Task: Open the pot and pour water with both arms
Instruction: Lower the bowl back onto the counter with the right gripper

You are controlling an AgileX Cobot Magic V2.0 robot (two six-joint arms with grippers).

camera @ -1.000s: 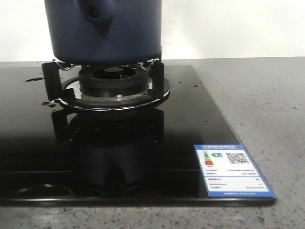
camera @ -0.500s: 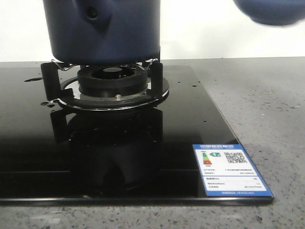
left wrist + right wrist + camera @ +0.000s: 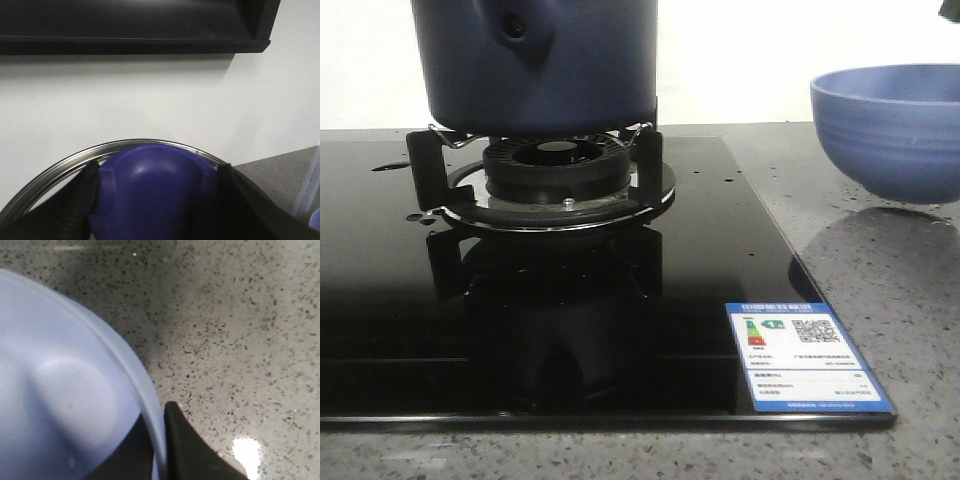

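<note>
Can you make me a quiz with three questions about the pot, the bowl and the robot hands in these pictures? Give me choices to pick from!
1. Where is the pot?
A. on the stove burner
B. on the grey counter
C. inside the bowl

2. What colour is the bowl?
A. red
B. light blue
C. white

3. What is the right gripper doing?
A. hanging open over the stove
B. pinching the bowl's rim
C. holding a spoon

Answers:
1 A, the front view shows the pot on the burner's supports.
2 B, it looks light blue beside the darker navy pot.
3 B, the right wrist view shows a finger on each side of the rim.
</note>
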